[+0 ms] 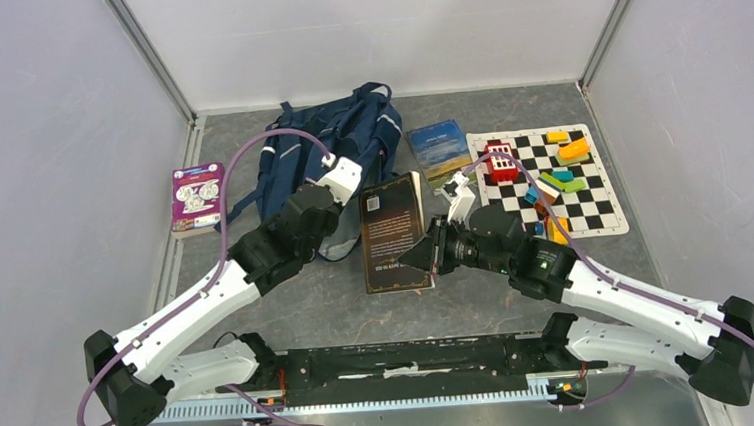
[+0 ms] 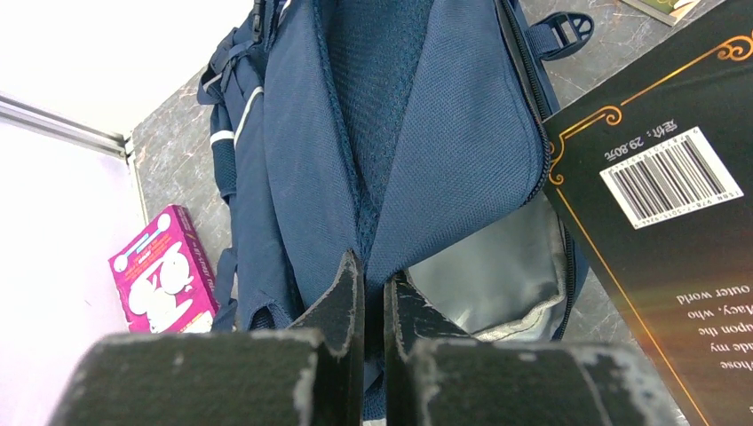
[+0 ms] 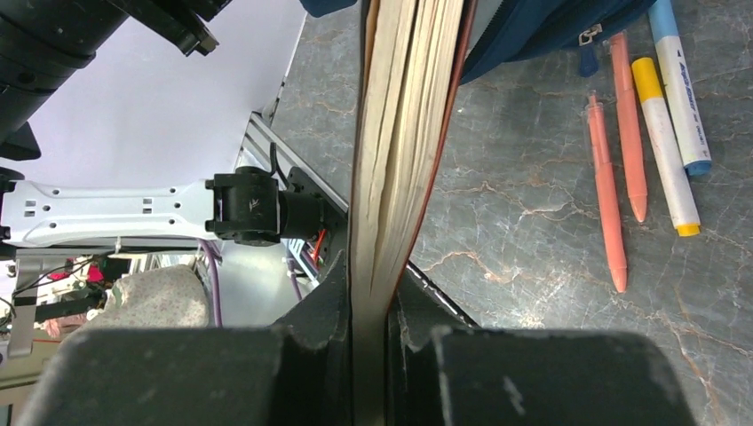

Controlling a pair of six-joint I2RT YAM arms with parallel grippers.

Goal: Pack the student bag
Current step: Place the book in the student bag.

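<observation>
Now, student bag agape, edge pinched by left gripper; book clamped in right gripper.

Robotics lab test cell. Plain white panel walls on silver aluminium frame posts enclose a grey marble-patterned tabletop. A white-and-black left robot arm and matching right robot arm, trailing purple cables, sit bolted to a black metal rail.

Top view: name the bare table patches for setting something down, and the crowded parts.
Bare: the strip between the black book and the base rail; the far-left corner beyond the pink box. Crowded: the middle, with student bag, book, blue book, checkered mat.
</observation>
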